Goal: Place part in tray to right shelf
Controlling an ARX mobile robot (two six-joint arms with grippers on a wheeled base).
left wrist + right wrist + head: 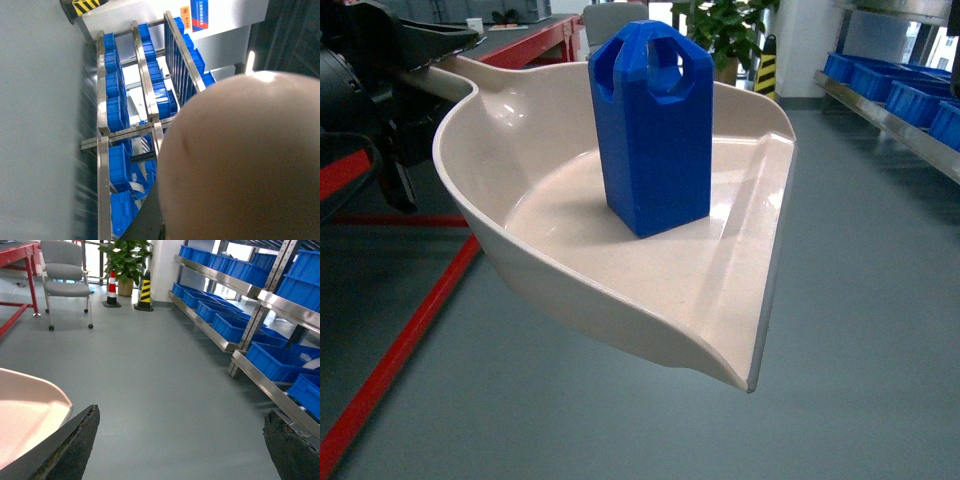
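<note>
The blue part (653,130) stands upright in the middle of the cream tray (560,270), which is carried in the air above the grey floor (860,330) by its handle at upper left; the left gripper there is pinching the handle. The right gripper (180,445) is spread wide and empty, its dark fingers (75,440) framing the floor beside the tray's rim. The right shelf (240,315), a steel rack holding blue crates (272,362), stands well apart at right.

Blue part (655,130) stands upright at centre of the cream tray (720,310), which is held above the floor. Right shelf (895,95), steel, carrying blue crates, at two o'clock.
</note>
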